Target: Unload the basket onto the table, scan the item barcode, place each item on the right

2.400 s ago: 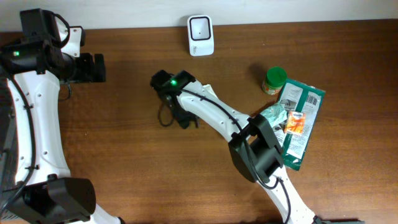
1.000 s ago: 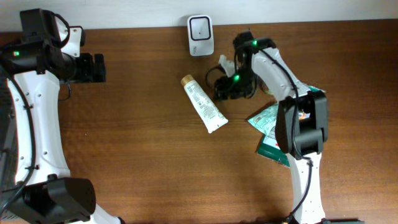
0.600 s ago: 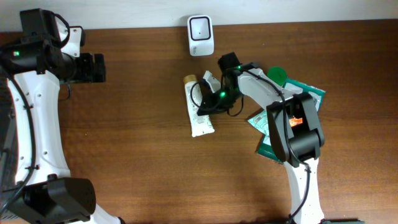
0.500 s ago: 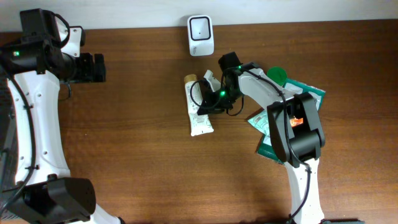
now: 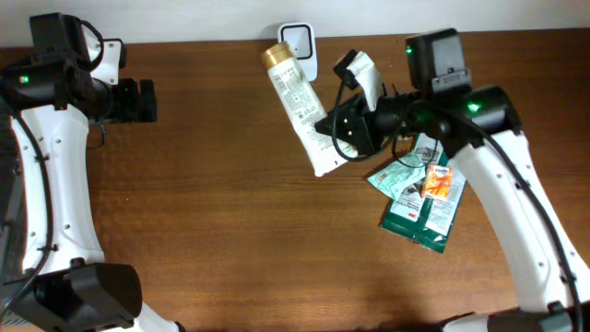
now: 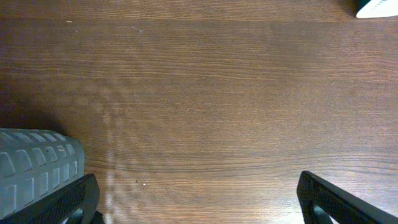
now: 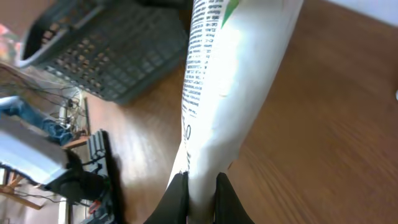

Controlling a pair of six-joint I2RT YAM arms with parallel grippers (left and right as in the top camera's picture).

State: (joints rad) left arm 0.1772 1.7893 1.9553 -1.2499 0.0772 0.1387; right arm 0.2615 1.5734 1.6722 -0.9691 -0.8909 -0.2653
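Right gripper (image 5: 343, 134) is pinching the tube (image 5: 300, 101) by its flat crimped tail; the wrist view shows both fingers pressed tight onto that end. The tube is up off the table (image 5: 203, 231), held at a slant. Its cap end is over the scanner (image 5: 304, 41) at the middle of the far edge and its tail points back toward the table's centre. Left gripper (image 5: 138, 100) sits near the far left corner with jaws spread wide and nothing between them.

Step in hand, as I read it: turn the tube over and lay it back on the table. How I'd run it:
- Roll the wrist slowly so the printed side turns toward the table, then lay the tube down. Right now the print faces up at the overhead camera, not at the scanner.
- The grip is on the very tail, so the body is a long lever. Small, slow moves, or it will swing or slip.
- Keep the cap clear of the scanner housing.

Tube look: white glossy plastic with a tan-gold screw cap. A block of fine black print runs down one side, with a touch of green near it. There's glare along the body, and I can't make out the barcode bars in either view.

Green pouches (image 5: 424, 198) lie on the right side of the table, under the right arm and apart from the tube — no interference.
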